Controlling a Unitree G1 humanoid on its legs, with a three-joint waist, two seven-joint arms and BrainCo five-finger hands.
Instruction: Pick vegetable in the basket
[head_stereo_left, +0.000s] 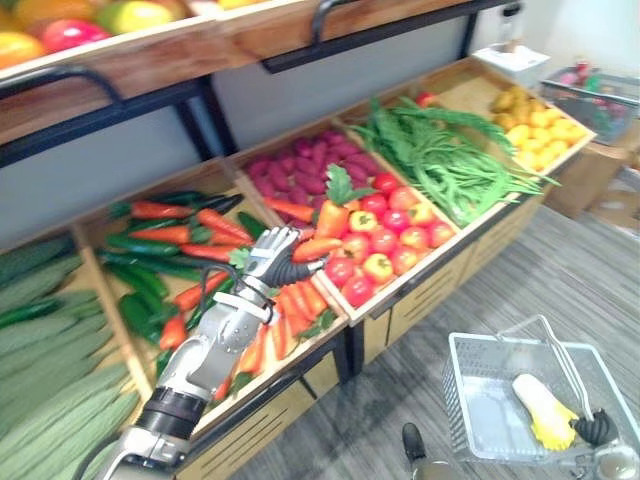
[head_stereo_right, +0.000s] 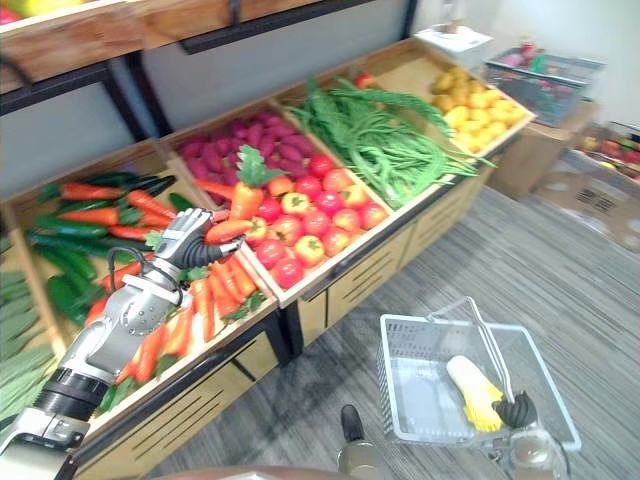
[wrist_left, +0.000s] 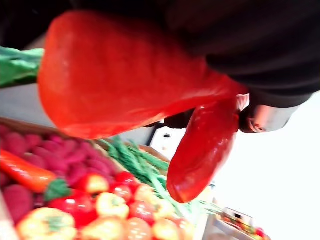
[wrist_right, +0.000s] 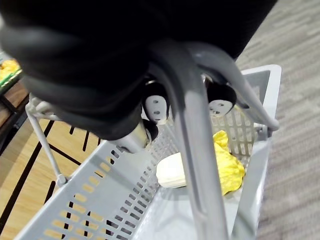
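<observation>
Left robot hand: the left robot hand (head_stereo_left: 268, 258) hangs over the carrot crate (head_stereo_left: 280, 368), fingers curled round two carrots (head_stereo_left: 318, 247).
Carrots: they are lifted clear of the heap and point toward the tomatoes (head_stereo_left: 385, 240); their orange flanks loom just under the palm in the left wrist view.
Handling: probably light, stiff and smooth, so they could slide lengthwise out of a loose grasp. They seem unlikely to bruise or bend.
Where to hold: across the thick upper half, near the leafy end, looks safest. The tapering tip gives little to close on.
Basket: the grey plastic basket (head_stereo_left: 452, 345) hangs low over the floor, well apart from the crate, with a white and yellow leafy vegetable (head_stereo_left: 540, 408) inside.
Right robot hand: the right robot hand (wrist_right: 150, 107) is wrapped round the basket handle (wrist_right: 200, 150), carrying it.
</observation>
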